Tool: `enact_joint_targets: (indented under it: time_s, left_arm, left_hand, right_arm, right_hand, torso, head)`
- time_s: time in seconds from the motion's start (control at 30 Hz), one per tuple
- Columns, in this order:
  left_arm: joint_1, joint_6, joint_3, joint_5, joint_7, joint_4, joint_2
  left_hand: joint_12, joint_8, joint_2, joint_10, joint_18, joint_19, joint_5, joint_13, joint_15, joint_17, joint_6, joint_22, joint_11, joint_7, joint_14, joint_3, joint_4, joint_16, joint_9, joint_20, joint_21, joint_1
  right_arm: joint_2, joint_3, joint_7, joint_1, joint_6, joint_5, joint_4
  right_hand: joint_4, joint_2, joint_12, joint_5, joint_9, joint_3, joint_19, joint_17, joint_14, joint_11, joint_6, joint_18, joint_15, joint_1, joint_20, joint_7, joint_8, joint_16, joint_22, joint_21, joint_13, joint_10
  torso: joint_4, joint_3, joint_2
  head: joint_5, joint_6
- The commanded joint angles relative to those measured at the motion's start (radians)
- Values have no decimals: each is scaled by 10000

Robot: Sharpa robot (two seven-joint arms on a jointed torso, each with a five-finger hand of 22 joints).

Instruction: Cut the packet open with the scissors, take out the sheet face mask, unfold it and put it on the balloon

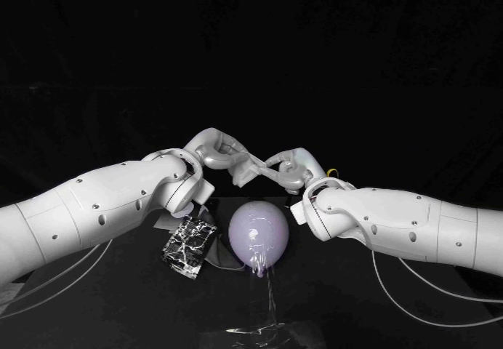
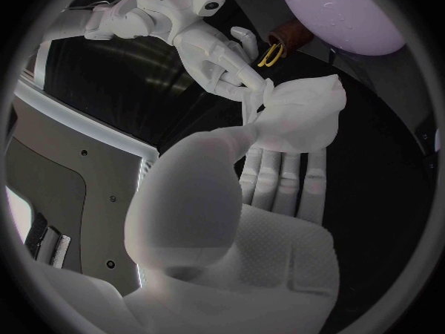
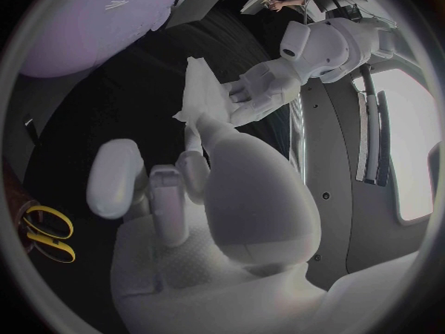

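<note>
While the sheet face mask [image 1: 251, 170] is pinched between both hands, it hangs as a crumpled white wad, not yet spread out. The left hand [image 1: 215, 150] grips 1 side of it between thumb and fingers [image 2: 278, 178]. The right hand [image 1: 294, 166] grips the opposite side, so the mask lies directly between the 2 sets of fingertips. The balloon [image 1: 259, 233] sits just below both hands, on the robot's side of them, and is apart from the mask. The packet [image 1: 189, 247] is seen lying below the left wrist, beside the balloon. The yellow-handled scissors [image 3: 54, 236] are set down close by the right wrist.

The mask is judged to be very light, limp and probably wet, so it is likely to cling to itself and to tear if pulled hard. It is best taken at its outer edges, with the folds eased apart gently. The balloon is judged light and easily pushed aside, so little pressure should be applied.

No brand or writing can be read. On the packet, a white marbled pattern on black is made out.
</note>
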Motion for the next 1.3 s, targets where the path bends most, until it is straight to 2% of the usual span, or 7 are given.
enact_joint_targets:
  time_s: [0.03, 0.47, 0.63, 0.77, 0.97, 1.1, 1.3]
  left_arm:
    - [17, -125, 18, 128, 154, 22, 8]
    - [17, 30, 17, 32, 100, -8, -12]
    - [18, 109, 13, -406, 90, -111, -23]
    - [18, 137, 7, -688, 101, -183, -24]
    - [17, 104, 0, -855, 145, -257, 0]
    - [17, 87, -8, -881, 169, -284, 20]
    - [17, -19, -25, -749, 245, -300, 50]
  left_hand:
    - [66, 37, 64, 82, 148, 51, 31, 15, 10, 9, 66, 14, 13, 20, 70, 66, -18, 64, 144, 1, 35, 4]
    - [51, 33, 31, 40, 132, 6, 30, 19, 26, -1, 34, 21, 30, 29, 31, 165, -70, 62, 160, 10, 50, -117]
    - [35, 24, 2, 1, 119, -34, 27, 16, 42, -6, -1, 19, 47, 41, -12, 184, -97, 55, 168, 17, 45, -174]
    - [35, 25, 2, -1, 118, -37, 27, 17, 43, -6, -2, 18, 48, 42, -14, 185, -99, 56, 169, 17, 45, -177]
    - [39, 29, 7, 5, 117, -41, 26, 19, 43, -6, 1, 19, 45, 40, -13, 190, -108, 59, 173, 17, 45, -178]
    - [39, 29, 7, 5, 117, -41, 26, 19, 43, -5, 1, 19, 45, 40, -13, 190, -108, 60, 173, 17, 46, -179]
    - [49, 36, 8, 16, 117, -43, 26, 25, 42, -2, 2, 21, 46, 43, -1, 189, -115, 73, 182, 17, 52, -204]
  right_arm:
    - [-7, 7, -29, -1, -76, -234, -9]
    - [-232, 76, 381, 36, -131, -288, 197]
    - [-516, 146, 25, 356, 369, -595, 366]
    - [-716, 173, -976, 869, 1800, -1452, 467]
    - [-760, 187, -2787, 1717, 4968, -3438, 425]
    - [-662, 190, -3596, 2139, 6307, -4739, 363]
    - [-436, 192, -4441, 2558, 7284, -6870, 251]
  right_hand:
    - [-57, 206, 183, -41, 43, 152, 84, 2635, 1032, -214, 118, -118, -110, 143, -47, -80, 118, 42, 1694, 155, 530, 313]
    - [-325, 458, 788, -43, 328, 792, 341, 2635, 1032, -354, 165, -247, -270, 231, -240, -195, 541, 42, 1857, 900, 1027, 846]
    - [-376, 395, 806, -44, 388, 915, 352, 2635, 1032, -361, 135, -254, -278, 146, -255, -203, 623, 42, 1862, 936, 1052, 876]
    - [-404, 360, 758, -44, 408, 957, 331, 2635, 1032, -364, 114, -242, -280, 123, -259, -205, 647, 42, 1846, 870, 1019, 855]
    - [-487, 304, 654, -44, 456, 1101, 325, 2635, 1032, -363, 54, -243, -281, 87, -265, -199, 704, 42, 1844, 873, 952, 812]
    - [-512, 266, 694, -45, 480, 1150, 361, 2635, 1032, -364, 50, -266, -279, 52, -266, -204, 739, 42, 1873, 1002, 988, 844]
    - [-554, 215, 721, -44, 519, 1253, 422, 2635, 1032, -374, 53, -301, -284, -5, -270, -216, 800, 42, 1920, 1209, 1017, 881]
  torso:
    - [0, -2, -3]
    - [-3, 6, -7]
    - [-18, 6, -13]
    - [-14, 6, -10]
    - [-16, 5, -15]
    - [-15, 3, -14]
    - [10, -4, -4]
  head:
    - [-5, -2]
    - [38, -24]
    - [58, -25]
    - [33, -20]
    - [8, -15]
    - [-19, -5]
    - [-45, 30]
